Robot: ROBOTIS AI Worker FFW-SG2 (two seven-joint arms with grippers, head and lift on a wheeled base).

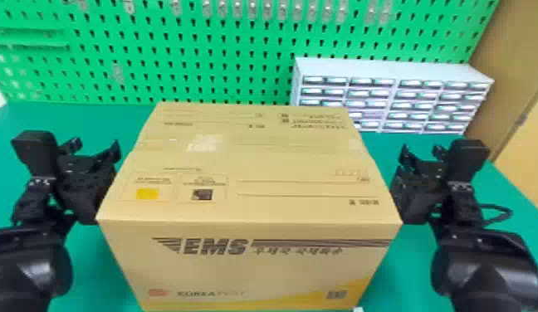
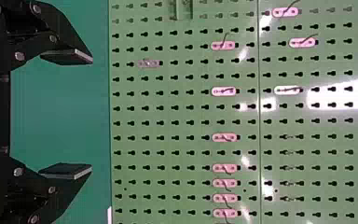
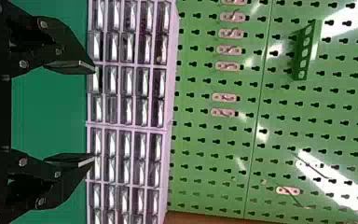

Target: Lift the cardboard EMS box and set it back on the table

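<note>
The cardboard EMS box (image 1: 255,166) stands upright between my two arms in the head view, its printed front towards me. Beside its left wall is my left gripper (image 1: 96,144), whose body meets the box's edge in that view. My right gripper (image 1: 421,149) stands likewise at the right wall. Both point forward, and neither holds the box between its fingers. Wide apart are the fingers of the left gripper (image 2: 91,114) and of the right gripper (image 3: 93,114) in their wrist views. The box's underside is hidden; I cannot tell whether it touches the table.
The green table (image 1: 484,186) extends on both sides of the box. Behind it rises a green pegboard (image 1: 156,54) with small hooks. At the back right stands a white drawer cabinet (image 1: 388,68), close behind the box's far right corner in the head view.
</note>
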